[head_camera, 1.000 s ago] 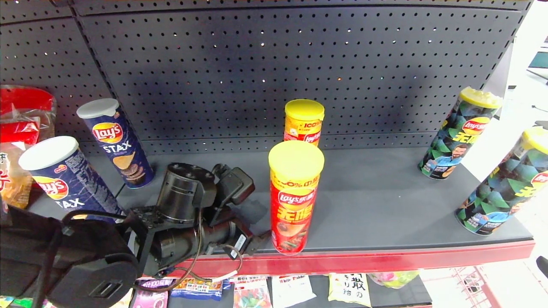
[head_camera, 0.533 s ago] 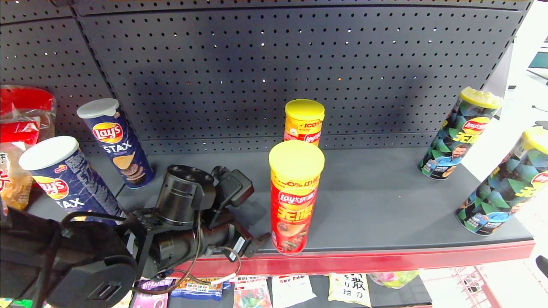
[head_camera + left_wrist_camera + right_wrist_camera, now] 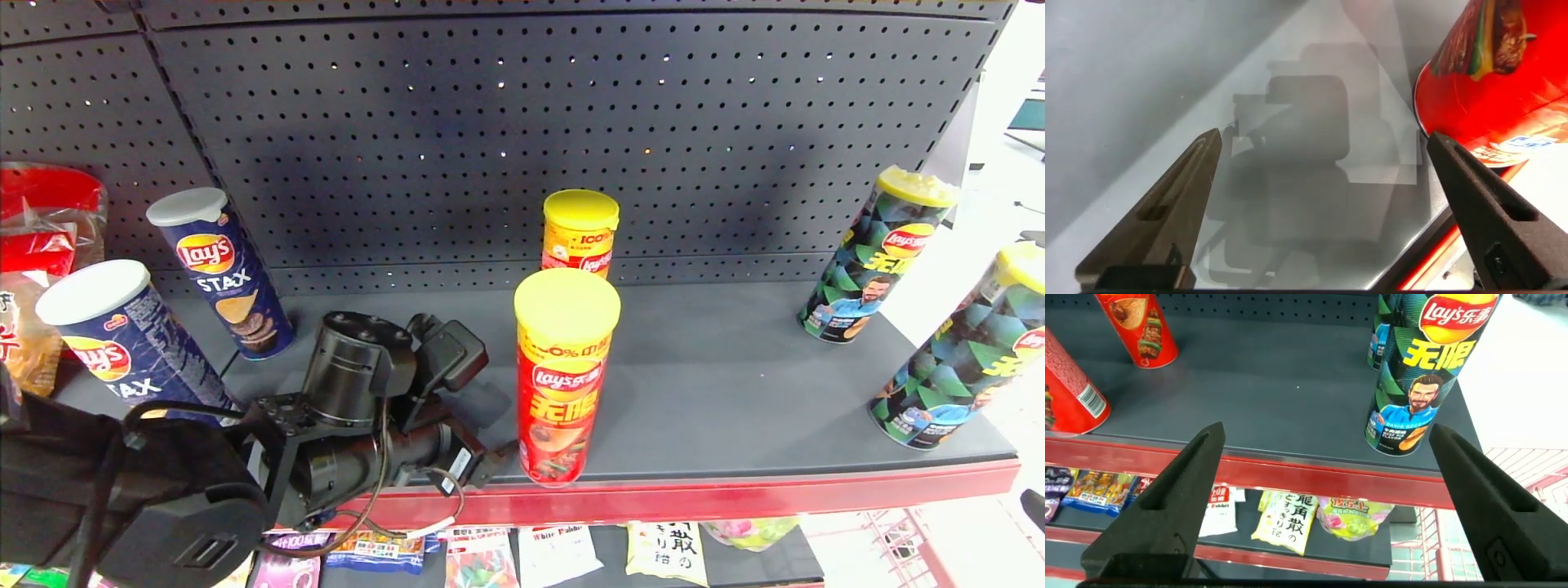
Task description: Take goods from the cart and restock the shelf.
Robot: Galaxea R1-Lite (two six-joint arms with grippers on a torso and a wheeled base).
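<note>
Left claw (image 3: pixel 1324 139) wide, empty; two red cans (image 3: pixel 563 392), two blue cans (image 3: pixel 222 278), two green cans (image 3: pixel 873 269)

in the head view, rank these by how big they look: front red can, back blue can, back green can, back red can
1. front red can, nearest the camera
2-3. back blue can and back green can: look alike
4. back red can, lower part hidden behind the front one

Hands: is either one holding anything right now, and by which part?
Nothing is held. The left hand is open over the bare shelf, with the red can beside one finger, not between them. The right hand is open and empty too.
</note>
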